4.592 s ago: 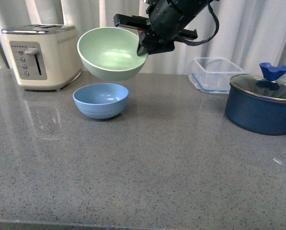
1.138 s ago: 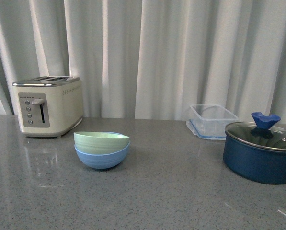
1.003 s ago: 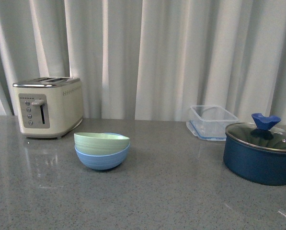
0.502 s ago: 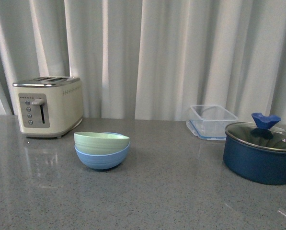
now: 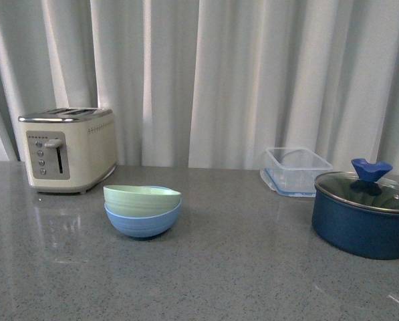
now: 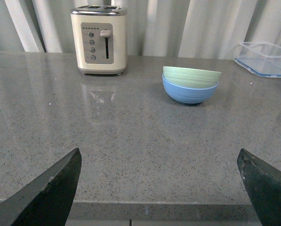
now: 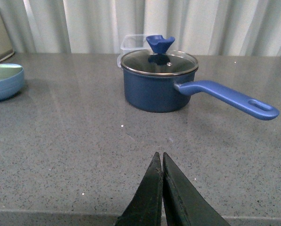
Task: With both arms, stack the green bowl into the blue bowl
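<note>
Left gripper [image 6: 159, 188]: fingers spread wide, one dark tip at each lower corner of the left wrist view; holds nothing, touches nothing; poised above the near edge of the counter [image 6: 131, 141].

Right gripper [image 7: 162, 193]: fingers pressed together tip to tip, nothing between them; poised above the near counter edge, clear of all objects.

Neither arm appears in the front view.

Green bowl [image 5: 142, 199]: pale mint, nested inside the blue bowl [image 5: 143, 222], its rim standing above the blue rim and tilted slightly. The pair sits upright on the grey speckled counter, left of centre, free of both grippers. Also seen in the left wrist view, green bowl [image 6: 191, 76] seated in blue bowl [image 6: 189, 92]; only an edge of the pair shows in the right wrist view.

Toaster [image 5: 67, 148]: cream, at the back left, near the bowls but apart from them.

Clear container [image 5: 295, 170]: rectangular, at the back right.

Navy pot [image 5: 361, 219]: glass lid with blue knob, at the far right; long blue handle [image 7: 227, 97] visible in the right wrist view.
</note>
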You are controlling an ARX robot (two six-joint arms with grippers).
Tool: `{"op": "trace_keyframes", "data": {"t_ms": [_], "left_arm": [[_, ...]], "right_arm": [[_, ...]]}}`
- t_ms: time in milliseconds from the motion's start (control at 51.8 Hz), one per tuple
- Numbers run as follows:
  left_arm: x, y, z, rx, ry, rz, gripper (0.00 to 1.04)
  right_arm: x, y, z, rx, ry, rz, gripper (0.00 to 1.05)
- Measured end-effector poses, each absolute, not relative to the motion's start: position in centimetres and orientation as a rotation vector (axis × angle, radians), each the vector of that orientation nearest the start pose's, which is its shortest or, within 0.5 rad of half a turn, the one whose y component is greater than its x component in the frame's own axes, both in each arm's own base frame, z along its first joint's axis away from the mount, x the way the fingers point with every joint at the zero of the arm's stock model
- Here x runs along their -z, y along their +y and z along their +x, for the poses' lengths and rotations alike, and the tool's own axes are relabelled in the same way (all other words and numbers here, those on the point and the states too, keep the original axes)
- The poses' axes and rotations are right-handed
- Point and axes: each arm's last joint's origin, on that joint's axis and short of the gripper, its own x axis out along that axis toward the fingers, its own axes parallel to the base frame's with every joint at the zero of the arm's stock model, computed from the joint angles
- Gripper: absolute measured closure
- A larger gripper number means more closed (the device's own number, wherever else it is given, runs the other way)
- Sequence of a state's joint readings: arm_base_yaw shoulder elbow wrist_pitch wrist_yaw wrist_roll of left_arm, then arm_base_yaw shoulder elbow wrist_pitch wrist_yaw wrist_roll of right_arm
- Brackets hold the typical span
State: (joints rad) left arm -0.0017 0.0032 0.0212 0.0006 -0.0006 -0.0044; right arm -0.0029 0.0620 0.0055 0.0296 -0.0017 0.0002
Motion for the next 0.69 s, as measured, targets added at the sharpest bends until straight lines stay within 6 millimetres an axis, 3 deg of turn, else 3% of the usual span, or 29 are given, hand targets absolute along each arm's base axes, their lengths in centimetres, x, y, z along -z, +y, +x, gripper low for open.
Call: {"op": "trace_keyframes", "data": {"t_ms": [386,695], "left_arm": [[-17.05,-0.01,9.66,0.001,-0.018,-0.004,0.07],[-17.05,-0.01,9.66,0.001,-0.018,-0.004,0.07]], "right_arm": [[-16.52,-0.02,9.77,0.002,-0.002,-0.001,1.03],[-16.51,-0.02,9.77,0.002,-0.002,-0.001,0.49]]}}
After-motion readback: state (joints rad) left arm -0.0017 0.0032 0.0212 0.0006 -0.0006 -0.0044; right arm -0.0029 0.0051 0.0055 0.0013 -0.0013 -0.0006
